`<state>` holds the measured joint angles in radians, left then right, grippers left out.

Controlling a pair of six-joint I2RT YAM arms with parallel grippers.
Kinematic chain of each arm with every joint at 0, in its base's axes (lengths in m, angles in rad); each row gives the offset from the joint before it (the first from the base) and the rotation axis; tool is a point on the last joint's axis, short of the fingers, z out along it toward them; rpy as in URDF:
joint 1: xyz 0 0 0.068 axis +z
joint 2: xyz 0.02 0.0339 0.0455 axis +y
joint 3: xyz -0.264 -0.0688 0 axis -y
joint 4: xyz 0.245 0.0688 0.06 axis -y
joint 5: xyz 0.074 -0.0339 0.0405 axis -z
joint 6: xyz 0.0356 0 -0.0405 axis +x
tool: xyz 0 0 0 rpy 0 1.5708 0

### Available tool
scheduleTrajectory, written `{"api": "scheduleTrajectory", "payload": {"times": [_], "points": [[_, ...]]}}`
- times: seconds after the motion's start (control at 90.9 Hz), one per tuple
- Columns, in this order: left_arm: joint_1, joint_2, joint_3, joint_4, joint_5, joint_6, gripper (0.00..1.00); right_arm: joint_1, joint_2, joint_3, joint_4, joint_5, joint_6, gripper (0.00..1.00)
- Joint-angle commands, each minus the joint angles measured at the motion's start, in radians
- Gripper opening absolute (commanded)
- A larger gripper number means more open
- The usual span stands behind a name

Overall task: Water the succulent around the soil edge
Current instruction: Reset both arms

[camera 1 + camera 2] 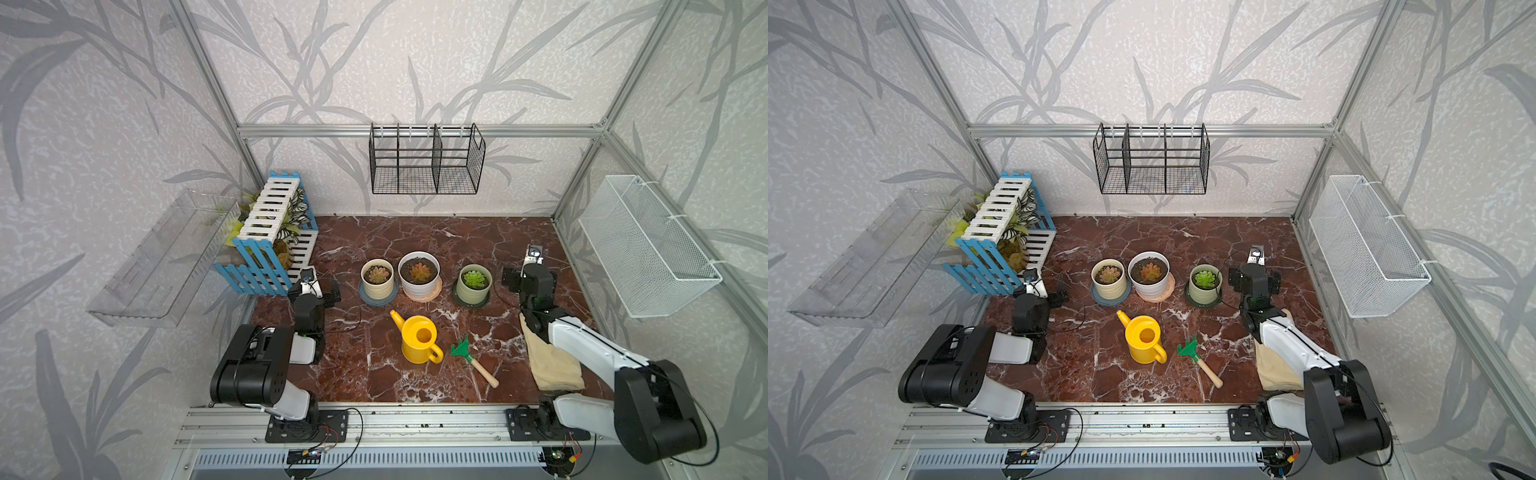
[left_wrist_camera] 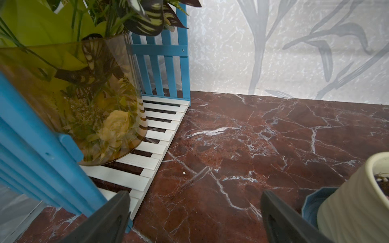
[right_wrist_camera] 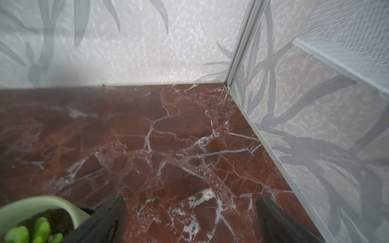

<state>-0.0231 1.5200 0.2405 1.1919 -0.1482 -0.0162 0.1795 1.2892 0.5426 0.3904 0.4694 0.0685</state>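
The table (image 1: 374, 376) is red-brown marble. A yellow can (image 1: 417, 338) stands upright near its front, spout pointing far-left. Just right of the can lies a green rake (image 1: 473, 359). Farther right of the can, a beige cloth (image 1: 548, 365) lies partly under the right arm.

Beyond the can stand a cream pot (image 1: 377, 286) and a white pot (image 1: 419, 286). Beyond and right of the can is the succulent (image 1: 473, 279) in its sage pot (image 1: 471, 296), with the soil edge (image 1: 484, 283) a thin dark ring inside the rim.

The right gripper (image 3: 189, 218), farther right of the can than that pot, has its jaws spread wide with only bare marble between them. The left gripper (image 2: 193, 216), beyond and left of the can, is also spread and empty, beside a blue-and-white crate (image 1: 270, 237).
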Motion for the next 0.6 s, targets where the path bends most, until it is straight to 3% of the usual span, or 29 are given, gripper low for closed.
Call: {"api": "scheduleTrajectory", "payload": {"times": [0.0,0.165,0.286,0.396,0.484,0.594], "points": [[0.0,0.002,-0.002,0.048,0.018,0.017,1.0,-0.036,0.065,-0.061,0.196,-0.073,-0.064,0.99],[0.0,0.003,-0.002,0.046,0.02,0.017,1.0,-0.089,0.133,-0.09,0.269,-0.174,-0.041,0.99],[0.0,0.003,-0.002,0.046,0.019,0.016,1.0,-0.097,0.22,-0.138,0.455,-0.189,-0.041,0.99],[0.0,0.002,-0.002,0.046,0.019,0.016,1.0,-0.129,0.209,-0.095,0.328,-0.256,-0.018,0.99],[0.0,0.002,-0.001,0.046,0.019,0.016,1.0,-0.183,0.222,-0.111,0.336,-0.353,0.012,0.99],[0.0,0.002,-0.002,0.046,0.019,0.017,1.0,-0.192,0.252,-0.145,0.461,-0.385,0.004,0.99]]}}
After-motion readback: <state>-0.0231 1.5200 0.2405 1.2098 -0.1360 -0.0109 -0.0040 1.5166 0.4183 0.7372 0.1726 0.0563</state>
